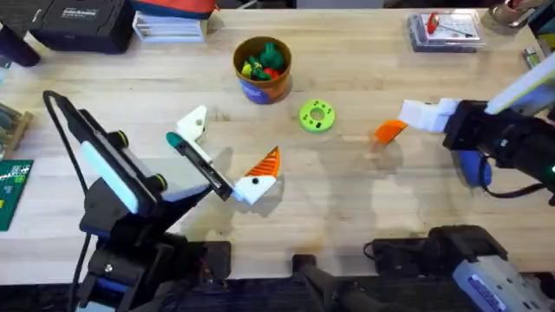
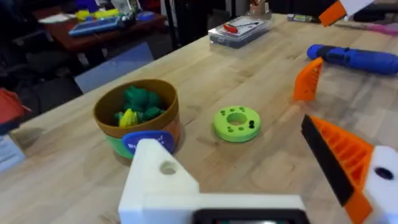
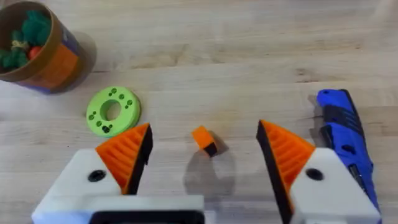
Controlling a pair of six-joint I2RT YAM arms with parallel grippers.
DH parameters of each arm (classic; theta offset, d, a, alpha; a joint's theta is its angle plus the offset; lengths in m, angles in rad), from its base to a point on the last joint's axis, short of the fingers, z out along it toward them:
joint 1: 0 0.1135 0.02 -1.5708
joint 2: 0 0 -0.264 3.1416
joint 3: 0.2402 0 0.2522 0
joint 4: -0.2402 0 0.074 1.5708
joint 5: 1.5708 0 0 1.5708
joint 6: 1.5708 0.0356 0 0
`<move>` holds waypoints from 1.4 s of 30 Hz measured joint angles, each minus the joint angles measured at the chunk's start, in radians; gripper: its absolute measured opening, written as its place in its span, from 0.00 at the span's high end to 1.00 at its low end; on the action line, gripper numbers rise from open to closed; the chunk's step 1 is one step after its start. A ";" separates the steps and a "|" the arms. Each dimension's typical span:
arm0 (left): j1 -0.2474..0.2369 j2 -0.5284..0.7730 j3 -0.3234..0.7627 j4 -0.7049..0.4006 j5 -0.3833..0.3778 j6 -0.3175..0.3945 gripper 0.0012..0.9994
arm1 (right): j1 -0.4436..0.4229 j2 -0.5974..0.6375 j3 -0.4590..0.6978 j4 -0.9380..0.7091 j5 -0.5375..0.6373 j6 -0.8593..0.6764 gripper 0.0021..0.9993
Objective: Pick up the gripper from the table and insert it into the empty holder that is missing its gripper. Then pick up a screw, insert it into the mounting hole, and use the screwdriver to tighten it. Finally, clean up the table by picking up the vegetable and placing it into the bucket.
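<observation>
Below my right tool (image 3: 202, 168), jaws spread and empty, lies a small orange piece (image 3: 204, 139). Screwdriver (image 3: 344, 134) sits just beside; a sloppy descent could knock it rolling. Left tool (image 1: 251, 178): jaws open, empty.

Pale wooden table (image 1: 364, 260); dim room, red-topped table (image 2: 93, 34) behind.

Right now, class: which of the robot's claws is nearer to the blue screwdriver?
Right. The right claw sits just beside the screwdriver at the table's right side; the left claw is far off, left of the middle.
</observation>
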 joint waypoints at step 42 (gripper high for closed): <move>0.009 0.000 0.000 -0.008 0.272 -0.140 0.01 | 0.000 0.000 0.000 0.000 0.000 0.000 0.01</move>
